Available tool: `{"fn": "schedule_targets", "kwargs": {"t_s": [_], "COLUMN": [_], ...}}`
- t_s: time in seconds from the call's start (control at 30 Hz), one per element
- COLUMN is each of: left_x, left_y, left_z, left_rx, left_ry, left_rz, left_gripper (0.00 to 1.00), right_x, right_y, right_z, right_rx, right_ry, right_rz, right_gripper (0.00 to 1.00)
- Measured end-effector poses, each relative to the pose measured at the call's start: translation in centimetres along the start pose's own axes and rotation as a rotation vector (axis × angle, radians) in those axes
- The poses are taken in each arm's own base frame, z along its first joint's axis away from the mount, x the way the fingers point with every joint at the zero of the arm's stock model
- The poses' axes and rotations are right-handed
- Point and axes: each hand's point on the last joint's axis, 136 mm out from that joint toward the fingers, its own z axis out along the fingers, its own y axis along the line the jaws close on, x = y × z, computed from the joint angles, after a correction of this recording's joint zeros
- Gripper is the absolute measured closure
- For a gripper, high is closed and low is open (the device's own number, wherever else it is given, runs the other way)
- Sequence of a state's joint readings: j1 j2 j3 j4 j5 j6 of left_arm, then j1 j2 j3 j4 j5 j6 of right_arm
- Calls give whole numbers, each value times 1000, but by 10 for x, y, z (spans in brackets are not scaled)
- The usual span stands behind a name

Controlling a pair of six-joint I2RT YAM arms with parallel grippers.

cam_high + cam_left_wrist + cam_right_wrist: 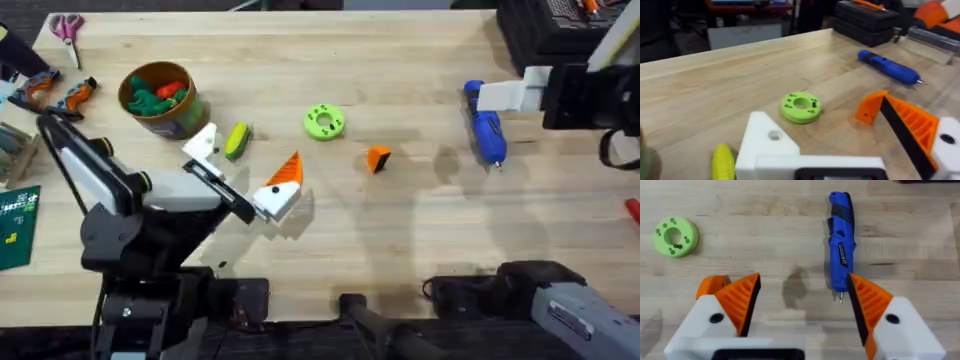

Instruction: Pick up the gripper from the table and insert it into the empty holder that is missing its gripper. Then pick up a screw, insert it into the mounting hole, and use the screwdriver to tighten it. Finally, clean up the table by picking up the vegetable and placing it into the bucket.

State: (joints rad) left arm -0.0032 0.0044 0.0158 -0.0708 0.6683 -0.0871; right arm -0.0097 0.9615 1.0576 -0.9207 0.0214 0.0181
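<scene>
1. As the counter stands now, the first step is not yet done: the orange wedge lies loose near the middle, between the green disc and the blue screwdriver, touching neither.
2. Left gripper: spread wide and holding nothing. One finger carries an orange tip. The other is the bare white holder, its mounting hole plain in the left wrist view.
3. Right gripper: fully open and empty, both orange tips fitted. It hangs over the counter with the wedge just beyond one finger and the screwdriver past the other.
4. Yellow-green vegetable: lying just beside the holder, untouched.
5. Bucket: at the far left, already holding some toy vegetables.
6. Handling note, as I judge it: the right gripper looks best placed to fetch the wedge. It should shift sideways until the wedge sits midway between the fingers, then come down and close on the flat flanks, not the sloped face, which would likely squirt out.
7. Keeping the dark face turned for the holder should save re-gripping later.
</scene>
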Motion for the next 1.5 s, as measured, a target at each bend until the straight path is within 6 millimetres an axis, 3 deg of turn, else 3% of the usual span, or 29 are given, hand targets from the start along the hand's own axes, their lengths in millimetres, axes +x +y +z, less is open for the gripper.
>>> {"fn": "schedule_targets", "kwargs": {"t_s": [0.27, 0.77, 0.97, 1.5], "left_x": [3, -22, 3, 7], "left_y": [-22, -21, -16, -34], "left_z": [-1, -2, -1, -3], "left_rx": [127, 112, 95, 201], "left_ry": [17, -84, 13, 36], "left_rz": [-9, 97, -13, -73], "left_gripper": [15, 15, 15, 15], "right_x": [0, 0, 0, 0], "right_y": [0, 0, 0, 0], "right_z": [0, 0, 0, 0], "right_rx": [0, 0, 0, 0], "right_ry": [0, 0, 0, 0], "right_rz": [0, 0, 0, 0], "right_gripper": [10, 11, 10, 9]}}
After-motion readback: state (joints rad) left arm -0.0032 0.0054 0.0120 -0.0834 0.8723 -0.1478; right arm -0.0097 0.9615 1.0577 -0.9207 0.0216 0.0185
